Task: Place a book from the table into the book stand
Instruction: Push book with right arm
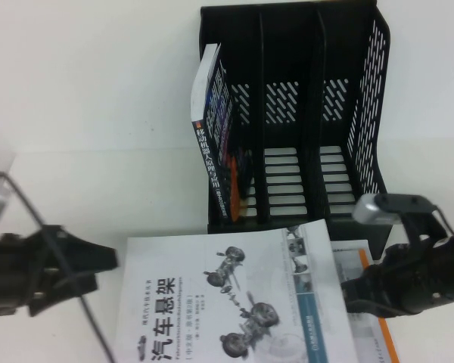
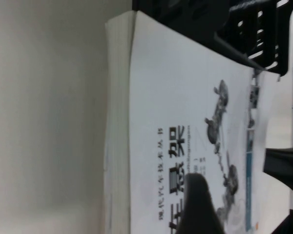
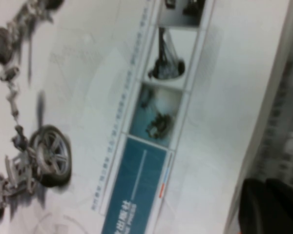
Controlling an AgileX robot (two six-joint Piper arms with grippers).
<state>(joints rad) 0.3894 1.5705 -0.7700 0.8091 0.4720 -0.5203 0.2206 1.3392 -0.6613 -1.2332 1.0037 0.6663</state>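
The book [image 1: 227,302], white with a black title, grey suspension pictures and a blue strip, lies cover up at the front middle of the table [image 1: 83,113]. Its far right corner overlaps the front of the black book stand [image 1: 287,113]. My left gripper [image 1: 110,263] is at the book's left edge, and a dark part of it shows over the cover in the left wrist view [image 2: 195,209]. My right gripper [image 1: 359,291] is at the book's right edge. In the right wrist view [image 3: 271,209] it sits just beside that edge. The cover fills most of the right wrist view [image 2: 185,97] [image 3: 112,97].
A dark blue-red book [image 1: 216,128] leans in the stand's leftmost slot; the other two slots hold nothing. A white book with an orange border [image 1: 371,325] lies under the book's right side. The stand [image 2: 244,29] is just beyond the book's far end.
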